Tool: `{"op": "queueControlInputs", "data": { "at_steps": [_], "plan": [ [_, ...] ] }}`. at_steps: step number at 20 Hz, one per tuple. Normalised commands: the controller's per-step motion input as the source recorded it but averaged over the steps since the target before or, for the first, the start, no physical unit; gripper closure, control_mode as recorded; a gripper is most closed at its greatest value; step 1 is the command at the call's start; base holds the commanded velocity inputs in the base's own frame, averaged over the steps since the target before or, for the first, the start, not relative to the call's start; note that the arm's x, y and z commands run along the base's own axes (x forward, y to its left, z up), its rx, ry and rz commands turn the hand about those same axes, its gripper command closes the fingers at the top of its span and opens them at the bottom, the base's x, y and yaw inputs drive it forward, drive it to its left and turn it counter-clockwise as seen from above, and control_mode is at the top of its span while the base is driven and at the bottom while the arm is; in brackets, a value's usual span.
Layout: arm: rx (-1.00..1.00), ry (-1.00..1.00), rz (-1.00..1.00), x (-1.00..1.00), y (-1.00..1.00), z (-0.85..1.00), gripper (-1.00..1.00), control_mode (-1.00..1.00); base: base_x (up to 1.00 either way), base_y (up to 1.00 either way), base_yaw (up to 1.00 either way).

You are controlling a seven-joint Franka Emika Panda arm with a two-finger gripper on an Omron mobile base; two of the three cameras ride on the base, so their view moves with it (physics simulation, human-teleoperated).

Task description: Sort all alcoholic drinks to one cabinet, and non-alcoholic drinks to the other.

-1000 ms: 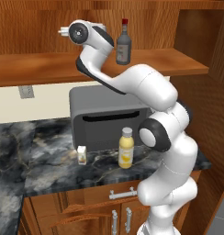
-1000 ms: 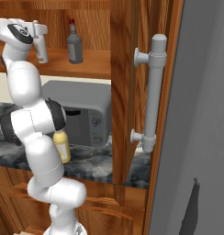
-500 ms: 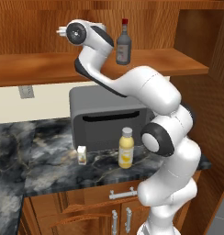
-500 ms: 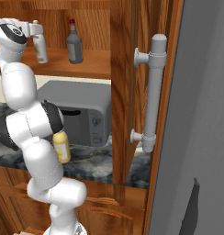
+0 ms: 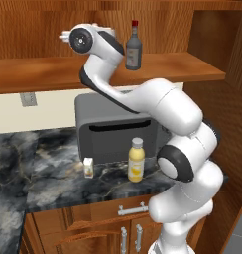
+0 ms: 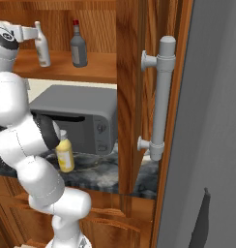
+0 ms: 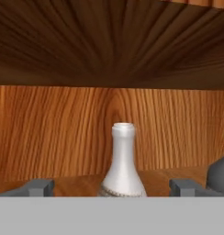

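Two bottles up on the shelf, two drinks left on the counter

Both alcoholic bottles stand upright on the long shelf (image 5: 53,74) of the reddish-brown wall cabinet: the squat dark grey bottle (image 5: 133,52) with its red cap to the right, the slim white bottle (image 6: 41,46) to its left, apart from it. In the hand view the white bottle (image 7: 122,163) rises dead centre between the two finger tips, with clear wood showing on either side of it, so the gripper (image 7: 112,187) is spread wide and released, grasping nothing. The bottle's long axis is vertical and it lies straight ahead of the fingers, farther into the cabinet; the dark bottle's shoulder just shows at the right edge.

That is the relation the next move turns on: as I judge it, the hand must draw straight back toward the near side, along its own line, since any sideways swing could clip the standing bottle.

Down on the marble counter (image 5: 24,173), the yellow juice bottle (image 5: 136,161) stands in front of the grey microwave (image 5: 118,131), and the small cream carton (image 5: 88,167) sits to its left. Both are untouched, still to go to the other cabinet.
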Motion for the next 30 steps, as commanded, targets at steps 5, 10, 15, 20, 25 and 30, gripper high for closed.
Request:
{"op": "queueControlInputs", "data": {
  "at_steps": [5, 10, 15, 20, 25, 30],
  "plan": [
    [0.0, 0.0, 0.0, -0.47, 0.0, 0.0, -1.0, -1.0, 0.0, 0.0, 0.0],
    [0.0, 0.0, -0.02, -0.57, -0.03, 0.0, -1.0, -1.0, 0.0, 0.0, 0.0],
    [0.0, 0.0, -0.03, -0.6, -0.07, 0.0, -1.0, -1.0, 0.0, 0.0, 0.0],
    [0.01, 0.0, -0.05, -0.61, -0.17, 0.0, -1.0, -1.0, 0.0, 0.0, 0.0],
    [0.02, 0.0, -0.07, -0.63, -0.16, -0.04, -1.0, -1.0, 0.0, 0.0, 0.0],
    [0.01, 0.0, -0.07, -0.58, -0.13, -0.09, -1.0, -1.0, 0.0, 0.0, 0.0]
  ]
}}
